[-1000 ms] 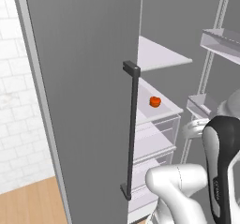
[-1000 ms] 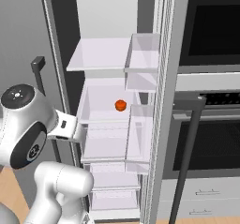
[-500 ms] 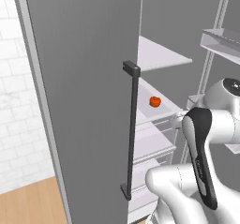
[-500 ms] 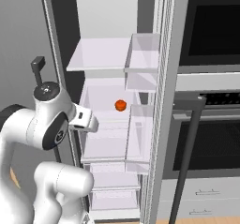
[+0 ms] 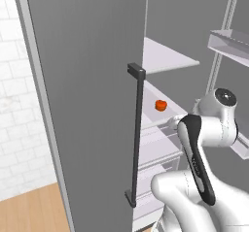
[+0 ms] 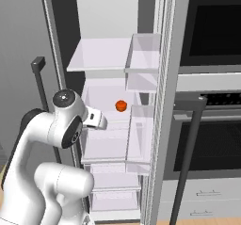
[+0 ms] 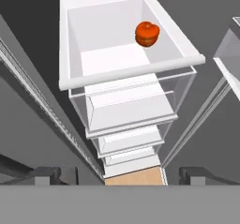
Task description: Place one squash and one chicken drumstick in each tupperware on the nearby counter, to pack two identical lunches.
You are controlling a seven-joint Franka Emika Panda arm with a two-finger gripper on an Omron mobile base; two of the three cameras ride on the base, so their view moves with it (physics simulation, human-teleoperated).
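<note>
A small round orange-red squash (image 6: 121,106) sits on a white shelf inside the open fridge, toward the shelf's back right (image 7: 147,33); it also shows past the door edge (image 5: 160,105). My gripper (image 6: 98,121) hovers in front of that shelf, left of and slightly below the squash, not touching it. In the hand view my gripper (image 7: 122,177) stands open, its two dark fingertips (image 7: 47,175) wide apart with nothing between them. The chicken drumstick and the tupperware are out of view.
The open grey fridge door with its dark vertical handle (image 5: 137,134) stands close on my left. Clear door bins (image 6: 141,134) hang on the right. Clear drawers (image 7: 126,110) stack below the shelf. An oven behind the right fridge door's dark bar handle (image 6: 188,148) is further right.
My arm has swung forward and right toward the fridge shelf, bringing the hand close to the squash's shelf. The squash has not moved, and the jaws stayed open.
</note>
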